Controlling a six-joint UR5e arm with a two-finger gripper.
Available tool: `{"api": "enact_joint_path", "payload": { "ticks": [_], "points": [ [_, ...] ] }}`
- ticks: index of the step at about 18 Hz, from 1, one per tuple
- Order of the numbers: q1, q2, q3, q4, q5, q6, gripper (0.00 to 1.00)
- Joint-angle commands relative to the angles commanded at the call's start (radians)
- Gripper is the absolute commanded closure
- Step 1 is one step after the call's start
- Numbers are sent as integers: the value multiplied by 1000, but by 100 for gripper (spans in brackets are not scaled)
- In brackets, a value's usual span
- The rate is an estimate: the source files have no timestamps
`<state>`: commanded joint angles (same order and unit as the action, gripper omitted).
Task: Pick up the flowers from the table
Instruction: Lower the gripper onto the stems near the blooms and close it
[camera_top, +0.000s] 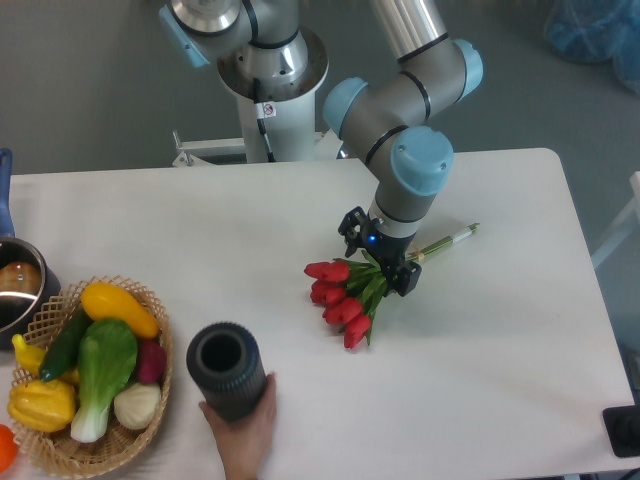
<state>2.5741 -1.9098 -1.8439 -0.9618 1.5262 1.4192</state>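
The flowers (340, 295) are a bunch of red tulips with green leaves. They lie on the white table (500, 340) right of centre, and their thin stems (450, 238) point to the upper right. My gripper (379, 256) points straight down over the leaves, where blooms and stems meet. Its two black fingers (351, 226) stand on either side of the bunch with a gap between them, so it looks open. The wrist hides where the fingertips meet the bunch. The flowers rest on the table.
A person's hand (243, 432) holds a dark ribbed cylinder vase (227, 368) at the front edge. A wicker basket (150, 400) of vegetables stands at the front left. A pot (18, 285) sits at the left edge. The robot base (270, 75) is behind the table.
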Motion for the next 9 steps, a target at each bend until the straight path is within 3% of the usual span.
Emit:
{"api": "enact_joint_path", "payload": {
  "ticks": [9],
  "points": [
    [-43, -43, 3, 8, 57, -72, 0]
  ]
}}
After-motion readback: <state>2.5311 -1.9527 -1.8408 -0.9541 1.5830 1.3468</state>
